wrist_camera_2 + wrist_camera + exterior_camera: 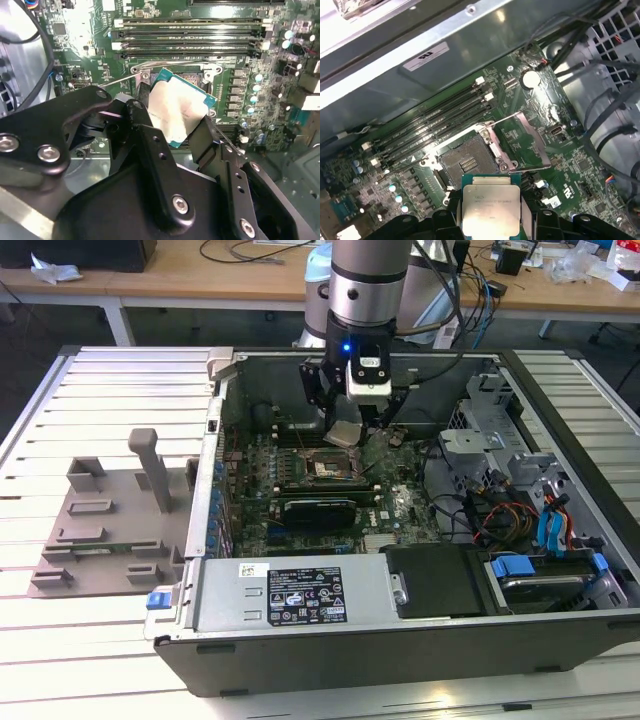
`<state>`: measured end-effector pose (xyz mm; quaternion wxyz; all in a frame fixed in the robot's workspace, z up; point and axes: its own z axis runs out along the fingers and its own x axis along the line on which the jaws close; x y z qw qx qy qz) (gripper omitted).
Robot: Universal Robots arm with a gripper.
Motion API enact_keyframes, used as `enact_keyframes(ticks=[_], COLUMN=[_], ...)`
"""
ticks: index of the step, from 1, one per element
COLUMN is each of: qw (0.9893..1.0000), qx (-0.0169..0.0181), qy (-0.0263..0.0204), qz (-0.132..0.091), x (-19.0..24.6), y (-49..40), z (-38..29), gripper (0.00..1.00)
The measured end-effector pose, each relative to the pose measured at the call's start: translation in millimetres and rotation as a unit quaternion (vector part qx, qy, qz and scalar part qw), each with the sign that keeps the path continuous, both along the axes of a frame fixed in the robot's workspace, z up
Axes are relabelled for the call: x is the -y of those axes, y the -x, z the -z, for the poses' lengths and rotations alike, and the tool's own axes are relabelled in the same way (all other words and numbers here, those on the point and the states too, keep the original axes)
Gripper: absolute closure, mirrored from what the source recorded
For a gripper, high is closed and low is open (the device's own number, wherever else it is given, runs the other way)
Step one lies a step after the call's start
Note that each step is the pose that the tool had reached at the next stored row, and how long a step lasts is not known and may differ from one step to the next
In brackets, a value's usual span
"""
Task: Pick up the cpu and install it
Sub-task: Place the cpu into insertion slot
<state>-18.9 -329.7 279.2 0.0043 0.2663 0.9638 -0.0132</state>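
Cpu [491, 207], flat silvery square chip, airborne.
We see the black gripper [175, 120] pinching it over the open dark socket [465, 160].

Second wrist view: the hand [176, 125] hides 2 edges of the cpu [182, 102], which covers most of the socket [192, 78].

Open computer case [400, 665] on slatted table [100, 390], grey parts holder alongside
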Motion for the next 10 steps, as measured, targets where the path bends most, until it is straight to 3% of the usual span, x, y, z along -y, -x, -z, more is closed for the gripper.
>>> enact_keyframes(ticks=[7,9,10], qw=[0.9988,0.9977,0.9966], qx=[0.0,0.0,0.0], qy=[0.0,0.0,0.0], qz=[0.048,0.067,0.082], x=[0.0,0.0,0.0], y=[0.0,0.0,0.0], z=[0.1,0.1,0.2], gripper=[0.45,0.45,0.45])
